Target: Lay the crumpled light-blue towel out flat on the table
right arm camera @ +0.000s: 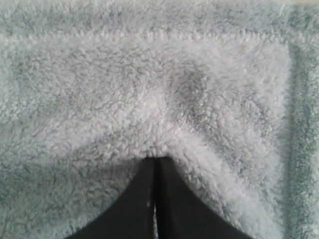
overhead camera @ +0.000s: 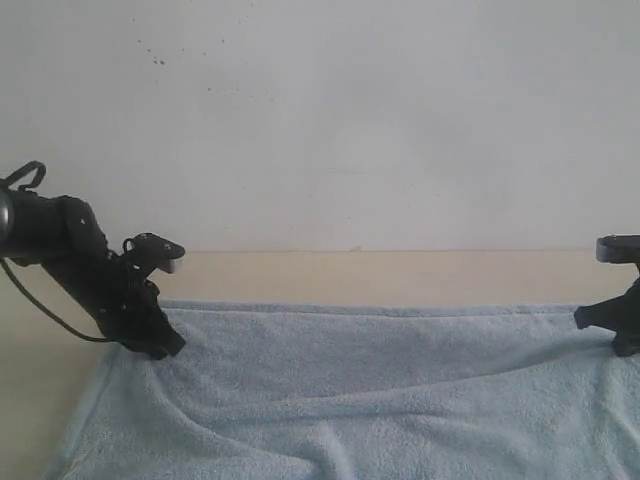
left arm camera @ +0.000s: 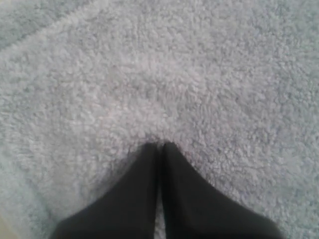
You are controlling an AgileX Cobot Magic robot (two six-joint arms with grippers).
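Starting with the exterior view: you have the towel (overhead camera: 380, 390) lying across the table (overhead camera: 380, 275), far edge running straight between the two arms, near part rumpled with soft folds; a bare strip of table shows behind it, below the wall (overhead camera: 350, 120); left gripper (overhead camera: 165, 348) sits at the towel's far left corner, tip down in the cloth, cloth rising to it; right gripper (overhead camera: 625, 345) sits at the far right corner, half cut off by the frame edge, cloth rising to it too; you cannot read either claw from here.

Left wrist view: left gripper (left arm camera: 159, 145) pressed together, no gap, tips sunk in the pile and pinching a small pucker of towel (left arm camera: 199, 74); pile fills the frame.

Right wrist view: right gripper (right arm camera: 157, 159) pressed together, pinching a raised ridge of towel (right arm camera: 124, 89) that runs up to the tips; hem (right arm camera: 299, 124) follows two sides and meets at a corner in the upper right.
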